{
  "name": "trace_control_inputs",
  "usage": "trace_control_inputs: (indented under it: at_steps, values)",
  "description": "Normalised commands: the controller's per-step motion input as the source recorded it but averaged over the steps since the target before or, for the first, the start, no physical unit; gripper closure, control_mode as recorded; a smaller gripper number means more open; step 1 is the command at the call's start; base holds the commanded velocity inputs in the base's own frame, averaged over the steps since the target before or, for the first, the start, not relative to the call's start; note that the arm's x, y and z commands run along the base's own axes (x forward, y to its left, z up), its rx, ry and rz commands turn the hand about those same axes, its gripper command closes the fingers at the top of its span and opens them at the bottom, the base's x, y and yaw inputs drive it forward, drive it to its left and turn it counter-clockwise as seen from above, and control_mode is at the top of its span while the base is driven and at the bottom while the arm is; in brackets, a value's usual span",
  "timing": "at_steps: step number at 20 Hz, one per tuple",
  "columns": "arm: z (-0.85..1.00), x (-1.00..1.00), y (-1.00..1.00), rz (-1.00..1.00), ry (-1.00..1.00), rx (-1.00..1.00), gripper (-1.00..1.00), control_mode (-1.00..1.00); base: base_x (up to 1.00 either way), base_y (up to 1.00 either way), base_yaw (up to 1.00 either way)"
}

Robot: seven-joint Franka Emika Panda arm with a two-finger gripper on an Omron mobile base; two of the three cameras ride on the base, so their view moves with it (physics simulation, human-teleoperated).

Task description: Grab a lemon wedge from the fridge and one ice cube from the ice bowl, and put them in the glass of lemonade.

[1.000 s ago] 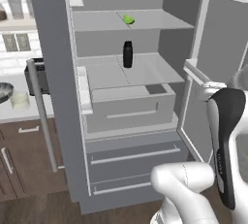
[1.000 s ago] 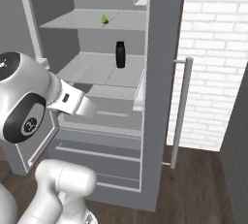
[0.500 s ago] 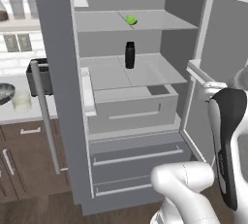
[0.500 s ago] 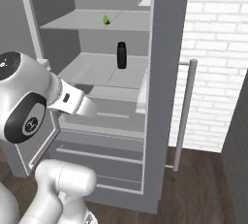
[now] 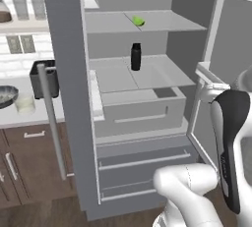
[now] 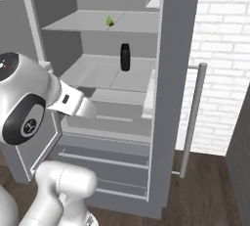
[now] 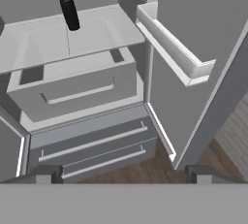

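1. Left base view: the fridge (image 5: 74, 73) stands with both doors swung open, its left door carrying a long silver bar handle (image 5: 51, 123). The lemon wedge (image 5: 138, 21) lies on the upper shelf (image 5: 162, 22), near the middle. One shelf down, a black bottle (image 5: 136, 56) stands upright. Below that shelf is a pale crisper drawer (image 5: 140, 110), and under it two outer drawers (image 5: 142, 164). To the left of the fridge, on the counter (image 5: 19, 118), the glass of lemonade (image 5: 24, 103) stands just beside the ice bowl (image 5: 6, 96), with a dark toaster (image 5: 42, 78) behind it. The white arm (image 5: 229, 152) rises at the lower right.

2. Right base view: the lemon wedge (image 6: 110, 21) sits on the upper shelf (image 6: 141, 22) and the black bottle (image 6: 125, 56) is upright on the shelf below, well apart from it. The open fridge door (image 6: 176, 63) stands at the right with its bar handle (image 6: 191, 117), before a white brick wall (image 6: 224, 49). The arm (image 6: 29, 102) crosses the left side.

3. Hand view: the gripper (image 7: 118, 173) shows its two dark fingertips (image 7: 48, 173) spread wide apart at the bottom, holding nothing. Ahead are the black bottle (image 7: 69, 8), the crisper drawer (image 7: 77, 89), the two outer drawers (image 7: 92, 148) and the door bin (image 7: 169, 48) on the open door.
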Motion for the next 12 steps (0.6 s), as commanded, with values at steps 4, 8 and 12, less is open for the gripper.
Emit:
trace_control_inputs:
  at_steps: [4, 8, 12]
  values:
    - [0.0, 0.0, 0.0, 0.0, 0.0, 0.0, -1.0, 1.0, 0.68, 0.16, 0.0]
    - [0.0, 0.0, 0.0, 0.0, 0.0, 0.0, -1.0, 1.0, 0.74, 0.11, 0.0]
    - [0.0, 0.0, 0.0, 0.0, 0.0, 0.0, -1.0, 1.0, 0.7, 0.09, 0.0]
